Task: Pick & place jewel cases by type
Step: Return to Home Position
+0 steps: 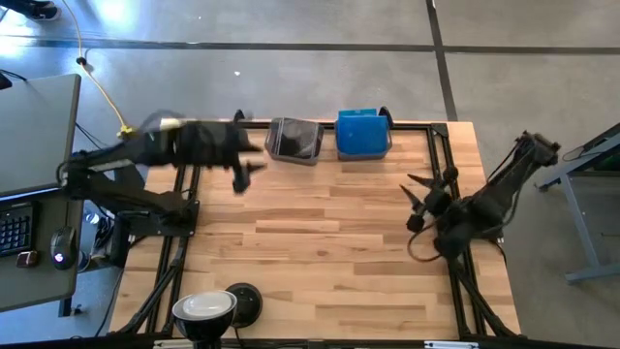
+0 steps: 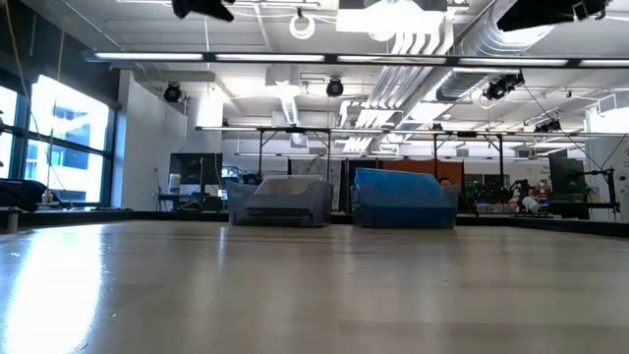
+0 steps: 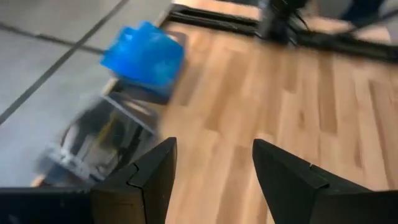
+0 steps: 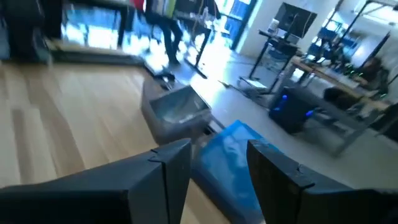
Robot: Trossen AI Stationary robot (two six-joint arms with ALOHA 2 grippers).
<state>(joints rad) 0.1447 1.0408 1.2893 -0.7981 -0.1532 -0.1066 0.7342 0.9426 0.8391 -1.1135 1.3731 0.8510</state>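
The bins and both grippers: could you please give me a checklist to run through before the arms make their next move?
1. Left gripper open, nothing held: ok.
2. Right gripper open, nothing held: ok.
3. Blue jewel cases inside the right bin: ok.
4. Dark jewel cases inside the left bin: ok.
5. No jewel case on the table outside the bins: ok.
6. Left gripper well away from the left bin: not ok, it hangs close beside it.
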